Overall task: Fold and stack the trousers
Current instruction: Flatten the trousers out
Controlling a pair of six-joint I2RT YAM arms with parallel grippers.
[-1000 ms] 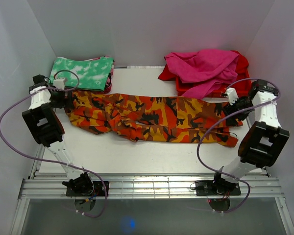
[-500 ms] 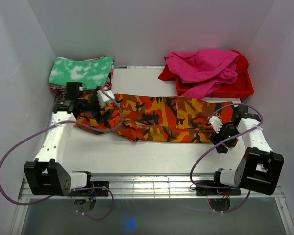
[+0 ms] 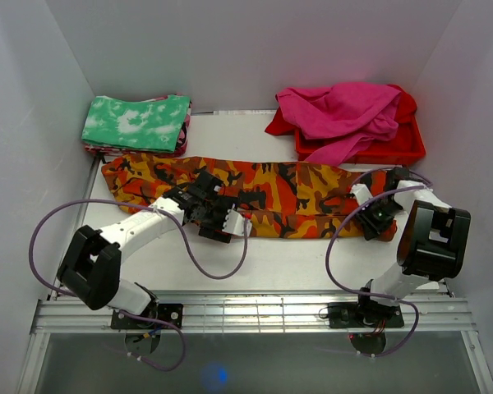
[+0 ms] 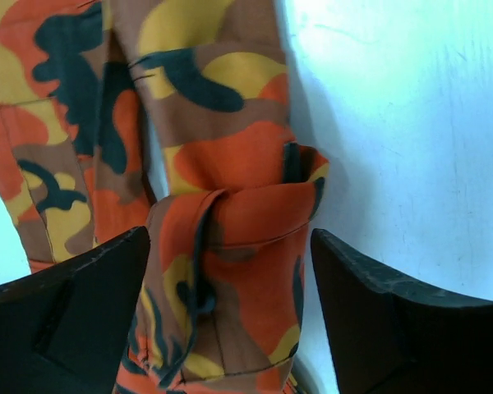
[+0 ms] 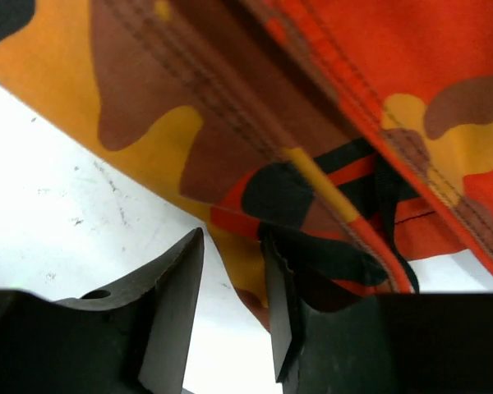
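Trousers (image 3: 271,193): laid flat, right end partly hidden beneath right gripper (image 5: 232,246), jaws narrowly parted, nothing clearly held. Left gripper (image 4: 230,238): wide apart, astride a rolled fold.

The left arm (image 3: 140,228) and the right arm (image 3: 412,197) have white tube parts and chunky black boxes at the joints. A thin purple cable (image 3: 34,246) loops off each one. The round bases (image 3: 136,316) are black. The left gripper (image 4: 228,238) has wide, flat black fingers (image 4: 66,312).
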